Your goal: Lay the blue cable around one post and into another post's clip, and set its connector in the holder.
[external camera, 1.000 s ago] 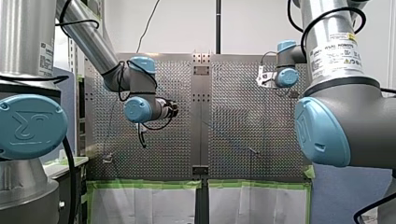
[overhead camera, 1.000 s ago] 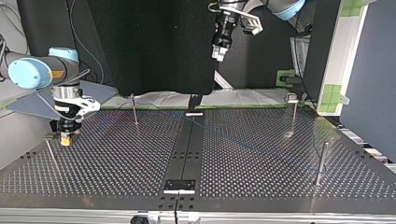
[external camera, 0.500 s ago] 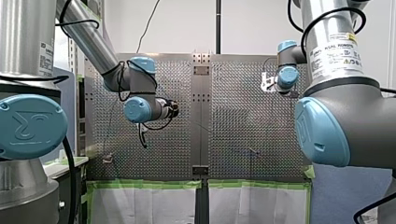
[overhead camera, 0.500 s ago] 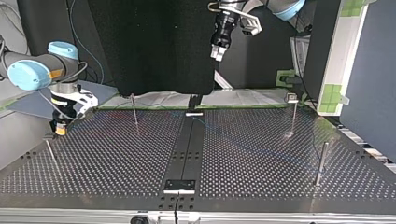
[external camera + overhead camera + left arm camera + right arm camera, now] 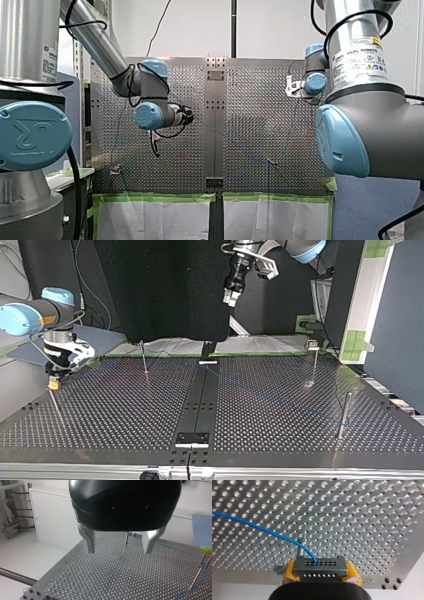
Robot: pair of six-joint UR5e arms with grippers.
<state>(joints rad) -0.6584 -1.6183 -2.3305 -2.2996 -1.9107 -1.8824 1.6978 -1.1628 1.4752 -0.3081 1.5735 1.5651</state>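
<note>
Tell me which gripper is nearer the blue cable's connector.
Right. My right gripper is shut on the connector; my left gripper hangs open, high above the table, apart from it.

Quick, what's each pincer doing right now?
Left pincer: open, empty.
Right pincer: closed on the connector.

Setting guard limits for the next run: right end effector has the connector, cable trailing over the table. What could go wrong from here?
The connector in the right end effector sits close beside a thin post; a sideways move could knock it.
The blue cable runs bent around a post over the perforated table and may snag while being routed.
The left end effector hangs open above the table, so no second end effector steadies the cable.
</note>
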